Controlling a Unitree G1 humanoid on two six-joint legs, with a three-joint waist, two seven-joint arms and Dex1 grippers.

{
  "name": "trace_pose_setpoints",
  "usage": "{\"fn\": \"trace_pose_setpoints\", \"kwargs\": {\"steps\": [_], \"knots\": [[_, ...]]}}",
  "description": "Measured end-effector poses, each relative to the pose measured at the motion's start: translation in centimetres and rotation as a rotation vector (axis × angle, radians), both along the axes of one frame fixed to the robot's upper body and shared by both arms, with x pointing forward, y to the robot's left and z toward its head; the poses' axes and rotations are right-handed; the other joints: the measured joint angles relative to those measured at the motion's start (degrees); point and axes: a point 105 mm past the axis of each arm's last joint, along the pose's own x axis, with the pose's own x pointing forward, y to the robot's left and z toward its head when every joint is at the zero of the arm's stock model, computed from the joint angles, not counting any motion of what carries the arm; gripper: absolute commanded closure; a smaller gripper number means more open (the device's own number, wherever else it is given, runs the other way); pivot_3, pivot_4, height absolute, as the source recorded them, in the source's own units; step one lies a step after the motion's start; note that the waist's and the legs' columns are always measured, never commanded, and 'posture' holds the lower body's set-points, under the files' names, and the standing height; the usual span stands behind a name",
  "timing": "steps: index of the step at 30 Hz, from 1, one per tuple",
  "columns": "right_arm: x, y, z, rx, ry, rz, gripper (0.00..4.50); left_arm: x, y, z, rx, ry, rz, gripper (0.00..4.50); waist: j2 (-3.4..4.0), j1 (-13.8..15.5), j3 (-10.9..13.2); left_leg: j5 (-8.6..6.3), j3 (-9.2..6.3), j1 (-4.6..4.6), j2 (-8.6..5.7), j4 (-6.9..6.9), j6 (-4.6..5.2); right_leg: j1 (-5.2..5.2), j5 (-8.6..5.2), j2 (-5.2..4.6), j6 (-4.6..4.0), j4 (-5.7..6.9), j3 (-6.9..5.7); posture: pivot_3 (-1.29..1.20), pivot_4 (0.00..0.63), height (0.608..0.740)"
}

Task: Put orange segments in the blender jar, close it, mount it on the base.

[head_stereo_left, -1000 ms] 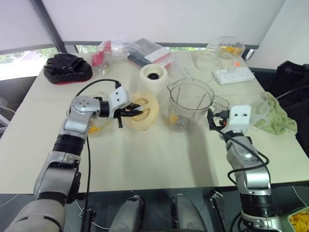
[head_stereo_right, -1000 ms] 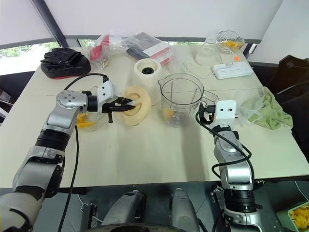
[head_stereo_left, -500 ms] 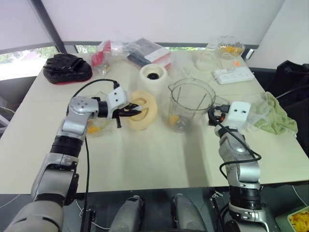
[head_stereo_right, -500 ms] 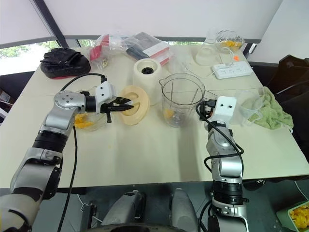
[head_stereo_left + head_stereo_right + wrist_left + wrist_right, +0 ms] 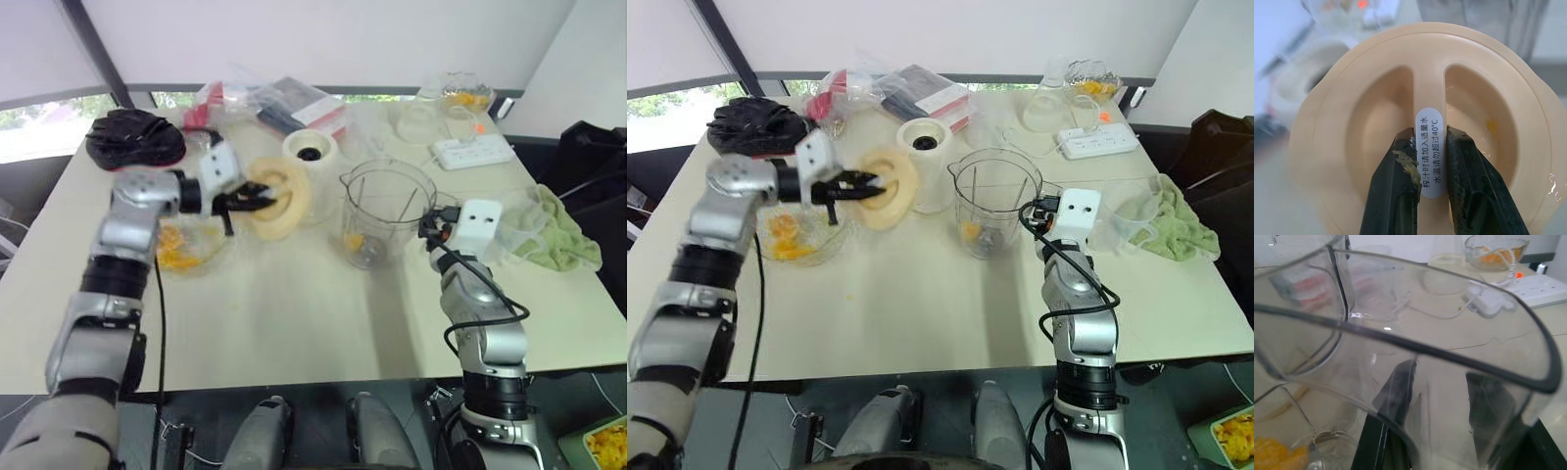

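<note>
On the cream surface, the left end effector, clamped on the round pale-yellow lid's central rib, should carry it level over the tall clear plastic blender jar beside it, while the right end effector, fingers around the jar's handle, steadies it.

Pale-yellow lid, white label; clear blender jar; orange segments; green cloth.
</note>
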Motion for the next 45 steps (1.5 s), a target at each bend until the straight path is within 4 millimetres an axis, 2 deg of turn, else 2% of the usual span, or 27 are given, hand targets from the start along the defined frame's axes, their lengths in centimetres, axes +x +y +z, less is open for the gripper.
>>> {"fn": "trace_pose_setpoints", "kwargs": {"steps": [7, 10, 14, 19, 23, 29, 36, 42, 45], "knots": [[0.0, 4.7, 0.3, 0.004, -0.006, 0.177, 3.46, 0.4, 0.9, 4.9, 0.01, -0.011, -0.056, 4.26, 0.02, -1.3, 0.0, 0.02, -0.01, -0.21, 0.0, 0.0, -0.03, -0.22, 0.0, 0.02, 0.0, 0.06, -0.01, 0.0, 0.15, 0.74], [-0.2, 6.5, 0.4, -0.017, -0.011, 0.241, 3.46, 0.4, 0.2, 6.8, 0.003, -0.011, -0.103, 4.26, 0.02, -1.2, 0.0, 0.02, -0.03, -0.33, -0.03, 0.05, -0.03, -0.28, 0.0, 0.01, 0.0, 0.06, -0.04, 0.0, 0.15, 0.74], [-0.3, 8.0, 0.6, -0.054, -0.032, 0.283, 3.46, 0.1, -1.6, 7.9, 0.028, 0.022, -0.201, 4.26, 0.02, -1.2, 0.0, 0.02, -0.07, -0.51, -0.05, 0.16, -0.03, -0.41, 0.0, 0.0, 0.0, 0.08, -0.09, 0.0, 0.15, 0.74], [-0.2, 9.4, 0.7, -0.116, -0.066, 0.318, 3.46, 0.1, -3.9, 8.3, 0.115, 0.108, -0.272, 4.26, 0.01, -1.4, 0.0, 0.03, -0.04, -0.65, -0.05, 0.17, -0.05, -0.66, 0.0, 0.01, 0.0, 0.28, -0.06, 0.0, 0.15, 0.74], [0.1, 10.1, 0.7, -0.133, -0.087, 0.324, 3.46, 0.3, -4.3, 8.0, 0.193, 0.135, -0.26, 4.26, 0.01, -2.2, 0.0, 0.05, 0.02, -0.69, -0.06, 0.16, -0.09, -0.9, -0.01, -0.01, -0.01, 0.62, 0.01, 0.0, 0.15, 0.74], [0.5, 10.2, 1.0, -0.15, -0.113, 0.316, 3.46, 0.2, -5.9, 6.3, 0.309, 0.142, -0.318, 4.26, 0.0, -2.6, 0.0, 0.1, 0.01, -0.73, -0.05, 0.17, -0.16, -0.97, -0.01, 0.0, -0.01, 0.65, 0.04, 0.0, 0.15, 0.74], [0.5, 10.1, 1.0, -0.156, -0.123, 0.31, 3.46, -1.1, -7.5, 6.4, 0.327, 0.123, -0.418, 4.26, 0.0, -2.6, 0.0, 0.1, 0.01, -0.76, -0.05, 0.17, -0.16, -1.0, -0.01, 0.0, -0.01, 0.67, 0.07, 0.0, 0.15, 0.74], [0.5, 9.7, 0.7, -0.132, -0.113, 0.294, 3.46, -2.2, -7.9, 6.1, 0.362, 0.128, -0.482, 4.26, 0.0, -2.7, 0.0, 0.1, 0.02, -0.76, -0.05, 0.17, -0.16, -1.01, -0.01, 0.02, -0.01, 0.67, 0.09, 0.0, 0.15, 0.74], [0.3, 9.7, 0.4, -0.112, -0.106, 0.289, 3.46, -2.4, -7.5, 5.1, 0.399, 0.151, -0.493, 4.26, 0.01, -2.7, 0.0, 0.1, 0.02, -0.75, -0.05, 0.18, -0.16, -1.01, -0.01, 0.02, -0.01, 0.68, 0.11, 0.0, 0.15, 0.74]]}}
